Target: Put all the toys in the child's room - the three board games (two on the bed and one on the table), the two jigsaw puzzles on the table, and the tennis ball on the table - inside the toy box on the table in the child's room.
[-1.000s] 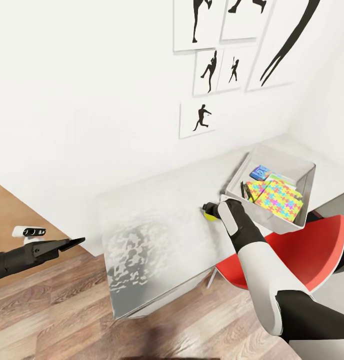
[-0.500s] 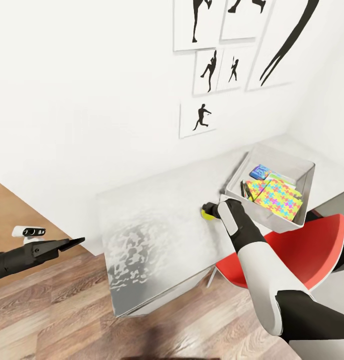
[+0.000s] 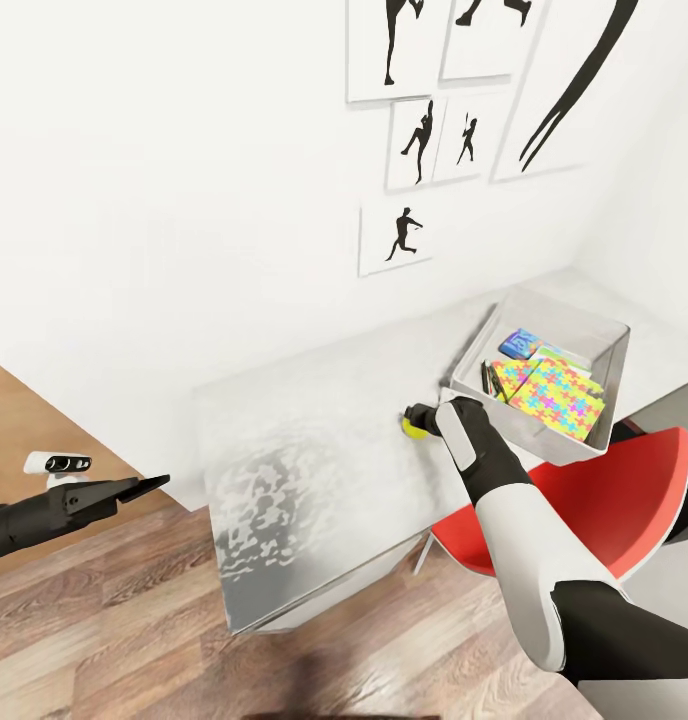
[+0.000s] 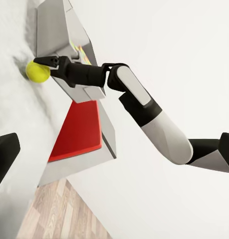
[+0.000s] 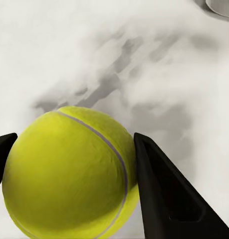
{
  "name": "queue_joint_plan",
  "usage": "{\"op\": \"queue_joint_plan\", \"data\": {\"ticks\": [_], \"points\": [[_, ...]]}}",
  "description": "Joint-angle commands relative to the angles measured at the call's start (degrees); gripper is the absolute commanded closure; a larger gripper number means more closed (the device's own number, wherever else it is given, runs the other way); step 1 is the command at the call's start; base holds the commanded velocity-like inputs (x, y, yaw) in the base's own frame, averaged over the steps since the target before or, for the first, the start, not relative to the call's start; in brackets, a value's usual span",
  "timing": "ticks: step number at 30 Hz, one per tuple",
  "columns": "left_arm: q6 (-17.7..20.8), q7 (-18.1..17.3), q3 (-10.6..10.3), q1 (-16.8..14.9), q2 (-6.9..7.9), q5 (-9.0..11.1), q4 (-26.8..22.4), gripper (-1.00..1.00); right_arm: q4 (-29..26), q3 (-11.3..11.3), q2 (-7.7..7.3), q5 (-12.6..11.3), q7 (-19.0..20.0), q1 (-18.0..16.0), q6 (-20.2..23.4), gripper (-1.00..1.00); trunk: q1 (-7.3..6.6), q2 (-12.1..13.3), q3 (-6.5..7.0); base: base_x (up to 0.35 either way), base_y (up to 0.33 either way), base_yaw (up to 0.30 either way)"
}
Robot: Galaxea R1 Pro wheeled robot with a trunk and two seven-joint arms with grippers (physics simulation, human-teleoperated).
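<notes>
Tennis ball [image 5: 69,174] between the right gripper [image 3: 416,418] jaws, both fingers against it, on the table [image 3: 314,440] beside the toy box [image 3: 594,345]. Shifted slightly leftward since before. Left gripper [image 3: 149,485]: open and empty.

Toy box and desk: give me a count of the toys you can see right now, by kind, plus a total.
Jigsaw puzzles: 2, in the toy box: one, another
Board games: at least 1, blue-green, in the box; others cannot be told apart
Tennis ball: 1, on the table, between the right gripper fingers
Total: 4 toys clearly seen
</notes>
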Motion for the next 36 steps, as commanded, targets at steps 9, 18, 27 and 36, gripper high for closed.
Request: {"op": "queue_joint_plan", "data": {"ticks": [9,18,27,36], "points": [[0.56,-0.21,0.05,-0.03,0.04,-0.1,-0.01,-1.0,-0.78,-0.14,0.05,-0.94,-0.58,-0.04,2.01,1.0,0.03,-0.1,-0.09,-0.068,0.0,0.0],[0.54,-0.21,1.11,-0.02,0.05,-0.1,-0.01,-1.0,-11.76,-0.36,0.13,-1.26,-0.56,0.53,11.08,1.0,0.03,-0.1,-0.09,-0.096,-0.149,0.0],[0.57,-0.21,1.2,-0.01,0.03,-0.14,-0.01,-1.0,-26.38,-0.36,0.63,-5.5,-0.48,0.74,21.14,1.0,0.03,-0.1,0.5,-0.038,-0.282,0.0],[0.53,-0.21,1.22,-0.01,0.09,-0.12,-0.01,-1.0,-39.46,-0.14,-0.94,-25.96,-0.48,0.61,21.33,1.0,0.03,-0.1,1.32,-0.002,-0.298,0.0]]}}
